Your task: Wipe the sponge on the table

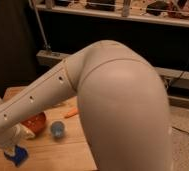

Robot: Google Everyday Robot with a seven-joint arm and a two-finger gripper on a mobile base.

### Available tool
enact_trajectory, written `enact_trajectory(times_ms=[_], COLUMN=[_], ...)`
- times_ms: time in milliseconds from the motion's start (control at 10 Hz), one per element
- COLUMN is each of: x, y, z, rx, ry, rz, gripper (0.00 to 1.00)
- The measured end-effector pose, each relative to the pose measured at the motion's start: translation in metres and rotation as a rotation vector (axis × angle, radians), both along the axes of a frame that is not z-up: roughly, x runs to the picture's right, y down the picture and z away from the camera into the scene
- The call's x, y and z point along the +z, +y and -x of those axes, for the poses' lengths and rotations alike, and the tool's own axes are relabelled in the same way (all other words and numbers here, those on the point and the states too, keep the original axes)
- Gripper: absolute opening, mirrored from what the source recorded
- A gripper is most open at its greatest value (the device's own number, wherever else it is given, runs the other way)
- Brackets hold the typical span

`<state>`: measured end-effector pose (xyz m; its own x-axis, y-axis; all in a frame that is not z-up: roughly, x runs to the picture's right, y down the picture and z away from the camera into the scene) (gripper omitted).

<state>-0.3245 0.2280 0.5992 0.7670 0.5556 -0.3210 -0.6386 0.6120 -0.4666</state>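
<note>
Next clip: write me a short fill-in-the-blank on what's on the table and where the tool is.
1. The tool hovers over the near-left part of the table, right at the dark-blue ____.
2. Between the orange bowl and the carrot stands a light-blue ____.
3. Most of the view is blocked by the robot's white ____.
Missing: sponge; cup; arm.

Barely catching the hand [8,144] at lower left, right over the sponge [19,157], tucked under the arm [113,100]. Seeing most of the blue sponge. Missing most of the tabletop [53,152] behind that arm, plus its near side past the bottom edge. Getting only part of the orange bowl [37,124].
</note>
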Motion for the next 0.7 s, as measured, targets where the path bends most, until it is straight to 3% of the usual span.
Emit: enact_trajectory(times_ms=[400,700], x=[0.023,0.048], y=[0.033,0.047], z=[0.041,0.067], rx=[-0.089,-0.097], ry=[-0.026,-0.037], rz=[-0.028,-0.031], gripper=[0.65,0.65])
